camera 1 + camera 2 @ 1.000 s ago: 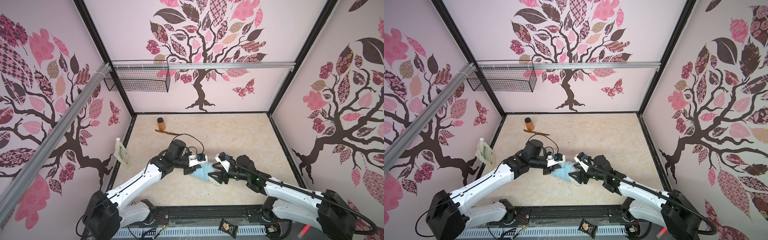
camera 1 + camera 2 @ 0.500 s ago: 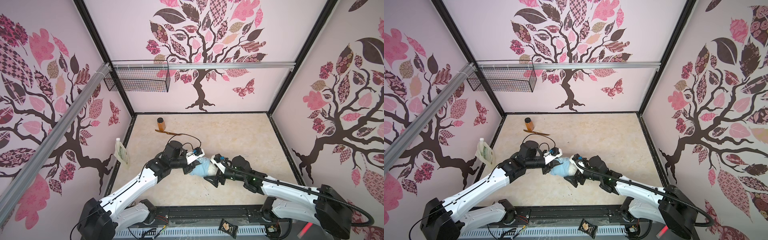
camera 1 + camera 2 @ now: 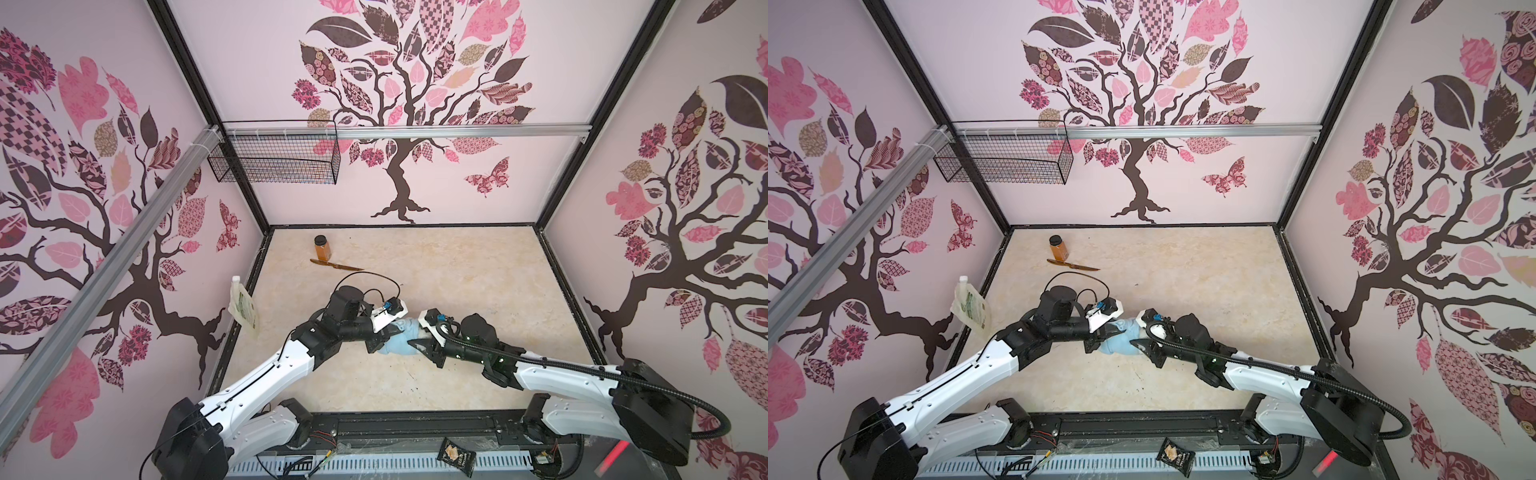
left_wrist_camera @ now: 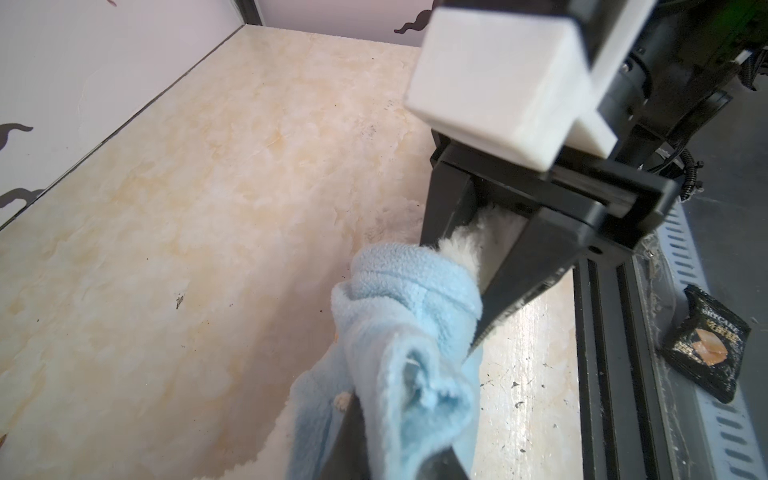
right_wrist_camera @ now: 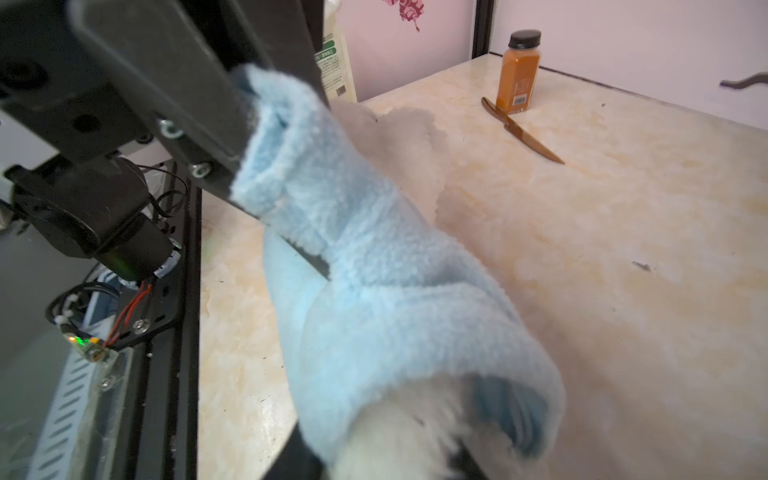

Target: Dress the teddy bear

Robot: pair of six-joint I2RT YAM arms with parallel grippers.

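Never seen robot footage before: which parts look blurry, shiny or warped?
In both top views all is sharp, but the wide lens splays the walls outward. In the left wrist view the white block up close is soft and the table glares beside the blue shirt. In the right wrist view the teddy bear blurs nearest the lens; the orange jar is crisp.

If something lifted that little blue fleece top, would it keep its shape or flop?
Probably flops: the blue top sags and folds where pinched. Its fuzzy pile likely grips, not slips. Seems light, bunching around the white bear.
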